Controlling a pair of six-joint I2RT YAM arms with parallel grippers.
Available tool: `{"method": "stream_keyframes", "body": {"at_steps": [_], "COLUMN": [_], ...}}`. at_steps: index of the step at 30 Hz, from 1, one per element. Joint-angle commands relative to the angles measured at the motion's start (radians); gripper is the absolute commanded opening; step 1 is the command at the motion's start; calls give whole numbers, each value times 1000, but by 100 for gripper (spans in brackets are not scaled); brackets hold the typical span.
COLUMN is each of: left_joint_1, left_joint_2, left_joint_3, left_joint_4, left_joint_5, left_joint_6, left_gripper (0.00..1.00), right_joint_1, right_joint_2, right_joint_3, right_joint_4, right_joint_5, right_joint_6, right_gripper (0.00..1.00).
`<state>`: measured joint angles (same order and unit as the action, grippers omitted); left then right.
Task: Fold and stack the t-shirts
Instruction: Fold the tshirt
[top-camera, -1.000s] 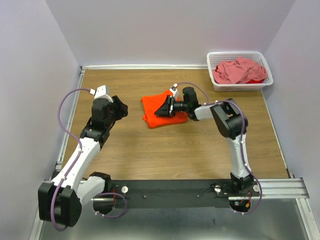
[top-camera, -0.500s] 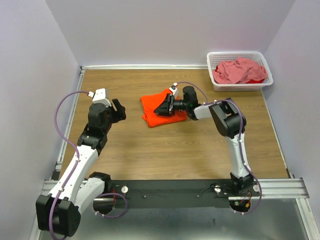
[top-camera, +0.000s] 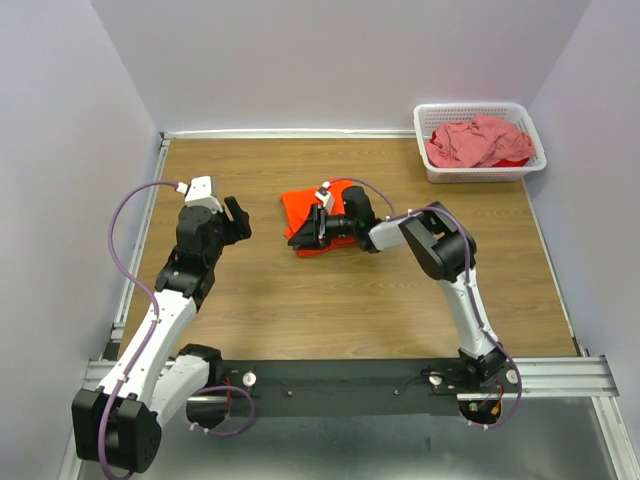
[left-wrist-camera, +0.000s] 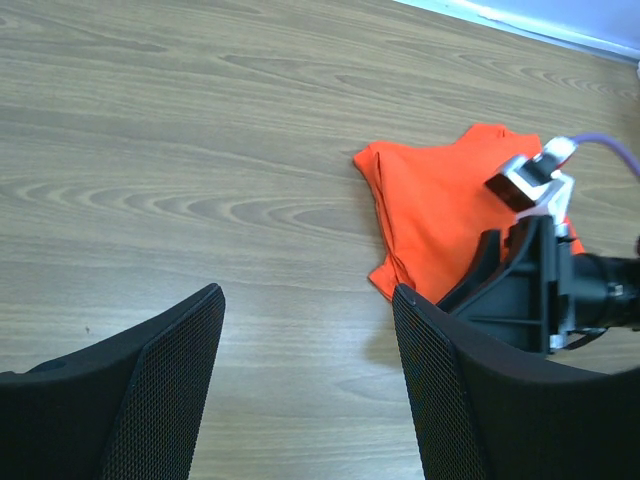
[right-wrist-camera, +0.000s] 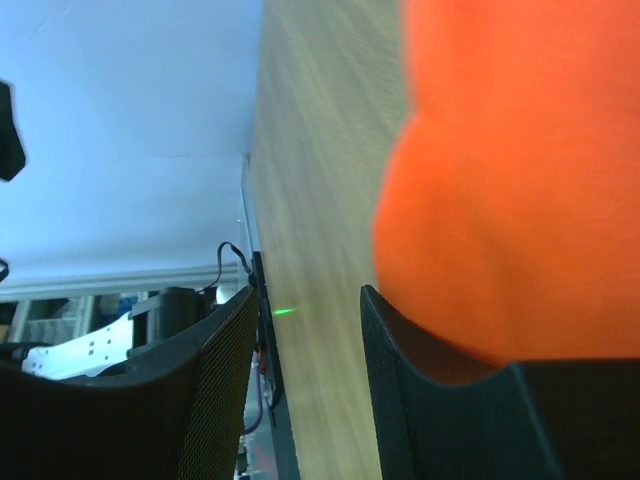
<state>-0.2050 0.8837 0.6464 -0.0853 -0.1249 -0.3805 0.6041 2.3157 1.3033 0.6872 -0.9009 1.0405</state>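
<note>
Folded t-shirt (top-camera: 303, 205) at centre, crumpled t-shirt (top-camera: 475, 140) in basket (top-camera: 432, 165)
The right claw (top-camera: 299, 234) sits at the folded t-shirt's near left edge; the left claw (top-camera: 240, 220) stands well apart to its left. The basket sits in the table's (top-camera: 350, 300) far right corner.

Wood-grain table (top-camera: 330, 320), pale lilac walls (top-camera: 330, 60) on three sides, even light

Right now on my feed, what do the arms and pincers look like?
Both match: the left arm and right arm have white links and black joint housings. A purple cable loops along each to a small white box at the wrist. The left pincer and right pincer are black, with broad curved fingers faced in fine mesh.
</note>
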Motion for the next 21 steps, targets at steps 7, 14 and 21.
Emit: {"method": "stream_keyframes", "body": {"at_steps": [7, 14, 21], "left_joint_1": [4, 4, 1], "left_joint_2": [47, 300, 632], "left_joint_3": [-14, 85, 278], "left_joint_4": [70, 199, 329], "left_joint_5": [50, 215, 422], "left_joint_6": [-27, -83, -104], "left_gripper": [76, 75, 68], "right_joint_1": [14, -6, -107], "right_joint_2": [53, -124, -269], "right_joint_3": [-30, -38, -1], "right_joint_4": [-6, -124, -414], "right_joint_5": [30, 54, 102], "right_joint_6": [-19, -103, -322], "right_gripper": [52, 52, 52]}}
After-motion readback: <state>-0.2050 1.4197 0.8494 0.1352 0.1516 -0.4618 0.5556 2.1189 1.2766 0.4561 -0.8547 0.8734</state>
